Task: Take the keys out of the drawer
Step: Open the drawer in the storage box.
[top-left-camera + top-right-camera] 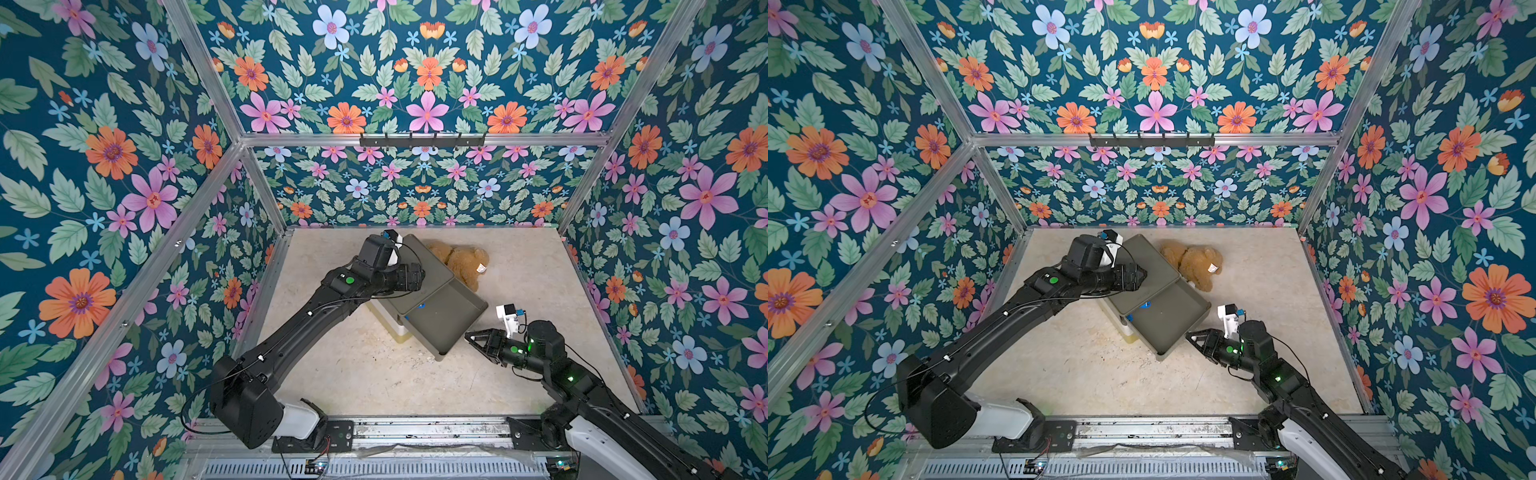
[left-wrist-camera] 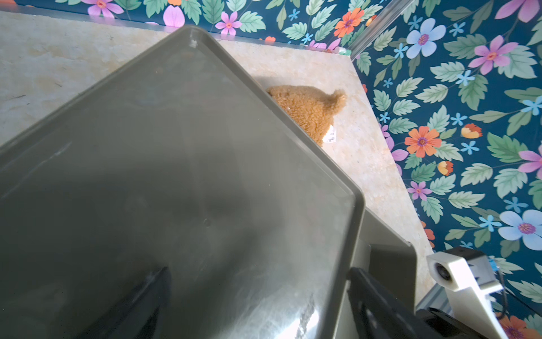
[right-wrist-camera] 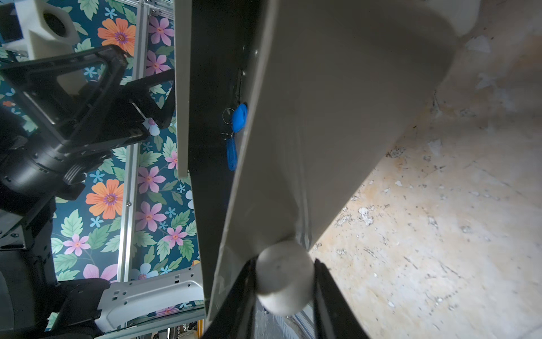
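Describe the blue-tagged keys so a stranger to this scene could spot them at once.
Find the olive-grey drawer unit on the beige table, beside the brown teddy bear. Its drawer stands pulled out, the right hand gripping its round knob. At the drawer's inner end lie the keys: two bright blue tags on metal rings, the only colour in the grey drawer.

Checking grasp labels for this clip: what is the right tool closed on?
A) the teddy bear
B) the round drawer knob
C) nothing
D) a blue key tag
B: in the right wrist view the right tool has the round drawer knob between its fingers; the keys lie untouched.
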`<state>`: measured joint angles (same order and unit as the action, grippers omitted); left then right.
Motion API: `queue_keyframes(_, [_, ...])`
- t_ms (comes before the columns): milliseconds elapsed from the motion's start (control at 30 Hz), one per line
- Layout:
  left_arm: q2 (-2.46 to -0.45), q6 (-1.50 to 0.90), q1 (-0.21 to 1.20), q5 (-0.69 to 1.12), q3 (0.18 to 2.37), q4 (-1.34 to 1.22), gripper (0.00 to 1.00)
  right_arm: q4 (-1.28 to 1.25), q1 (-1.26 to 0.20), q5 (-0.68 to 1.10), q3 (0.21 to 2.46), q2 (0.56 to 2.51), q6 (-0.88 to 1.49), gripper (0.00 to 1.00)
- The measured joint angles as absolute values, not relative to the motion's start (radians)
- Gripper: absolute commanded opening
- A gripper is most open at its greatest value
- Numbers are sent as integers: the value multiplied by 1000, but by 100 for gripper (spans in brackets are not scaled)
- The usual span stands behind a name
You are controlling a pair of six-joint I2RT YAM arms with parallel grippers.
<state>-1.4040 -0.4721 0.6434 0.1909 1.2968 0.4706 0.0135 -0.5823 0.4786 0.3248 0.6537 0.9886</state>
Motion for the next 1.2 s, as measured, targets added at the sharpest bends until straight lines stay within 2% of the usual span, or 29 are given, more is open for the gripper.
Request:
queue_keyframes(800, [-1370, -517, 684, 221, 1259, 397, 99, 146, -580, 459, 285, 541, 957, 22])
queue_keyframes(1200, [-1398, -515, 685, 208, 1295, 414, 99, 228, -579, 403, 346, 548, 956, 21])
